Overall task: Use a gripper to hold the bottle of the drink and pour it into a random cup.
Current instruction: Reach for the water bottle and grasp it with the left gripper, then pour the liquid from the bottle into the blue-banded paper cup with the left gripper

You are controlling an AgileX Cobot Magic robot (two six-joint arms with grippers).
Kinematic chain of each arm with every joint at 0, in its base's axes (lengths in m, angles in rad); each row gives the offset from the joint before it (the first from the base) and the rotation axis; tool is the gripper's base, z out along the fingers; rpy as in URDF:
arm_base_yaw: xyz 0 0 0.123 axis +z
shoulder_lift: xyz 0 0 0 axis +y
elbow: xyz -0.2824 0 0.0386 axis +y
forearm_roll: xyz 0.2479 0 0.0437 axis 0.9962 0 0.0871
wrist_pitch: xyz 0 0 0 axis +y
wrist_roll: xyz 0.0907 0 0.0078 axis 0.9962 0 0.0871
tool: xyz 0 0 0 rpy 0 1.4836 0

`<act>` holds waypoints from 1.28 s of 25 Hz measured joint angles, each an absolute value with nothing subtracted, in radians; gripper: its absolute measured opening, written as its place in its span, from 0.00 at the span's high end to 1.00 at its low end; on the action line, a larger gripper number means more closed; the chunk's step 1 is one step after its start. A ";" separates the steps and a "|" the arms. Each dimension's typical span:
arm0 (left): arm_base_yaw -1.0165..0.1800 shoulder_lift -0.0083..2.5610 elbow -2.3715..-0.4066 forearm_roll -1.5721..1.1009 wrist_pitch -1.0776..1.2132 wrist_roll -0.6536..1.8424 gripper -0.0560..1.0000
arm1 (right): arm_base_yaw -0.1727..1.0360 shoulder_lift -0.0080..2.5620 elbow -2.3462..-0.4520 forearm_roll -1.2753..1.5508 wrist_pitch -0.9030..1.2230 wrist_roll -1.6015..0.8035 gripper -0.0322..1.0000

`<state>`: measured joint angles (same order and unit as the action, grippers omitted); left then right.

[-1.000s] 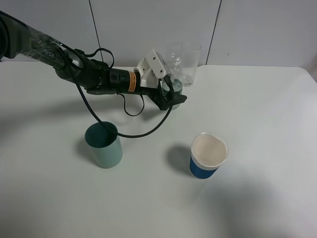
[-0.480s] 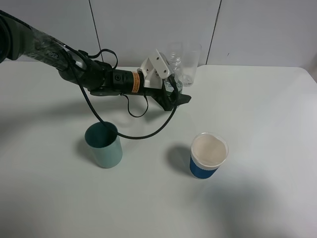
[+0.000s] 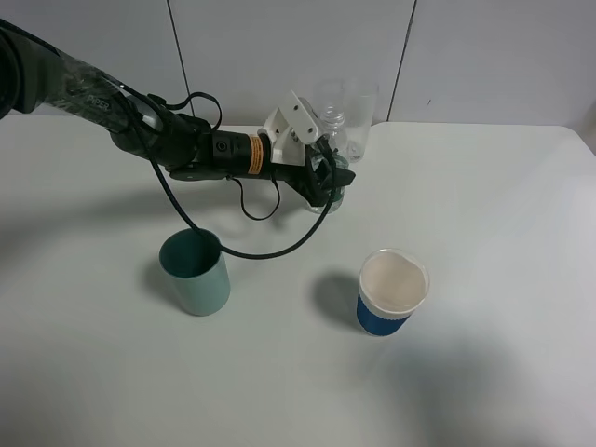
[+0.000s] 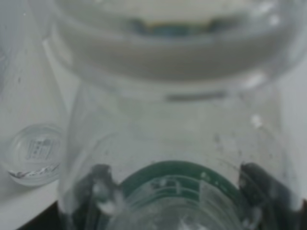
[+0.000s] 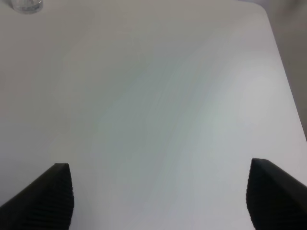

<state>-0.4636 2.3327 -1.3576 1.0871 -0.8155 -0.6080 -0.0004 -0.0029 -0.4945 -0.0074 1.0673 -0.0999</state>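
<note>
Jaws of the left gripper [image 3: 326,182] are clamped on the bottle [image 3: 335,140], upright at the far side of the white tabletop [image 3: 484,214], just beside a clear glass [image 3: 359,107]. Right gripper [image 5: 165,201] jaws stand apart over the tabletop. Nearer sit the teal cup [image 3: 196,275] and the blue cup [image 3: 391,293].

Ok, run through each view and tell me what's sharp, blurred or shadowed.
Exterior high view: sharp, evenly lit, with soft shadows on the image's left of the blue cup and teal cup. Left wrist view: the bottle fills the frame, blurred throughout. Right wrist view: table unevenly lit, soft glare across its middle and right.
</note>
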 joint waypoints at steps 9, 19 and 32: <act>-0.464 2.329 -1.358 1.088 -0.806 -0.612 0.43 | 0.000 -0.003 -0.494 -0.007 1.067 -0.100 0.25; -0.464 2.211 -1.358 1.106 -0.670 -0.680 0.43 | 0.000 -0.003 -0.494 -0.007 1.067 -0.100 0.25; -0.480 1.961 -1.180 0.800 -0.466 -0.431 0.43 | 0.000 -0.003 -0.494 -0.007 1.067 -0.100 0.25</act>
<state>-0.4795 1.9607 -1.1801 0.8002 -0.4664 -0.4309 -0.0004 -0.0029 -0.4945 -0.0074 1.0673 -0.0999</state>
